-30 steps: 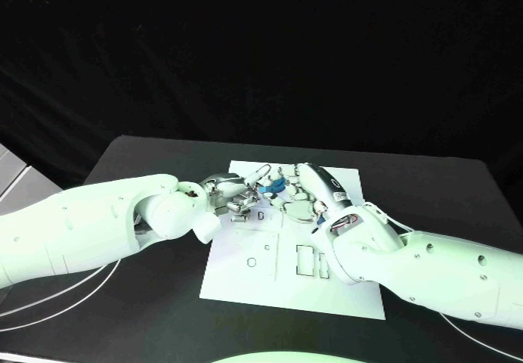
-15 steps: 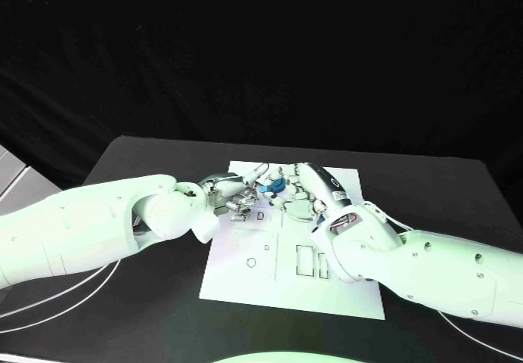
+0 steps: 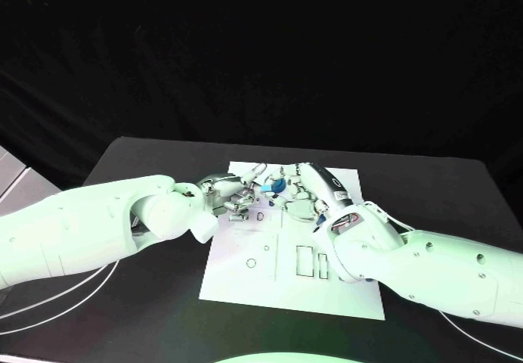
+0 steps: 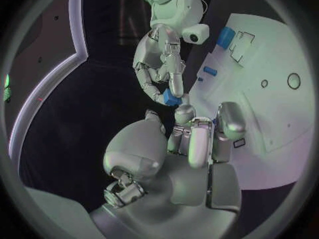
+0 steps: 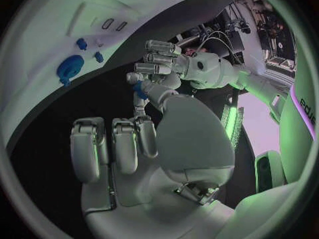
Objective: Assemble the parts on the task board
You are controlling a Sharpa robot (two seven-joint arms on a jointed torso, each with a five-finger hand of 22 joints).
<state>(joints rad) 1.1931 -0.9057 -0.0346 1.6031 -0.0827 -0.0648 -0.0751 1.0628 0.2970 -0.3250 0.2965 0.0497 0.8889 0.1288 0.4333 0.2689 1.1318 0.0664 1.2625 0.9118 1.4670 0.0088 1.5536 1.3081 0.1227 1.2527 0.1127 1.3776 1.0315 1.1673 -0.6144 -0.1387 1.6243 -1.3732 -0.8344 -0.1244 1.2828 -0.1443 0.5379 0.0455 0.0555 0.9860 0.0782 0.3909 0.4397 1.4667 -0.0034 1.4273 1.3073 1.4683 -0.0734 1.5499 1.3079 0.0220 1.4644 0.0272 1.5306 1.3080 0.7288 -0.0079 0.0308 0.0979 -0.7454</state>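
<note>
Over the far end of the white task board [image 3: 286,265] my two hands meet. My right hand [image 3: 308,194] pinches a small blue part [image 3: 280,184] between its thumb and one finger, with its other fingers [image 5: 113,143] curled in. The same blue part [image 4: 171,98] hangs from the right hand [image 4: 162,63] in the left wrist view. My left hand [image 3: 232,195] faces it with curled fingers [image 4: 199,138], and one fingertip reaches the part [image 5: 140,92]. Whether the left hand also grips it is unclear.
More blue parts lie on the board: a round one [image 5: 69,68], two small ones [image 5: 81,42] [image 5: 98,57], a block [image 4: 226,35] and a short bar [image 4: 210,70]. Rectangular slots [image 3: 311,261] are cut in the board's near half. Black table [image 3: 142,162] surrounds it.
The left hand's fingers have edged slightly away from the right hand. The blue part stays between the two hands in nearly the same place.
</note>
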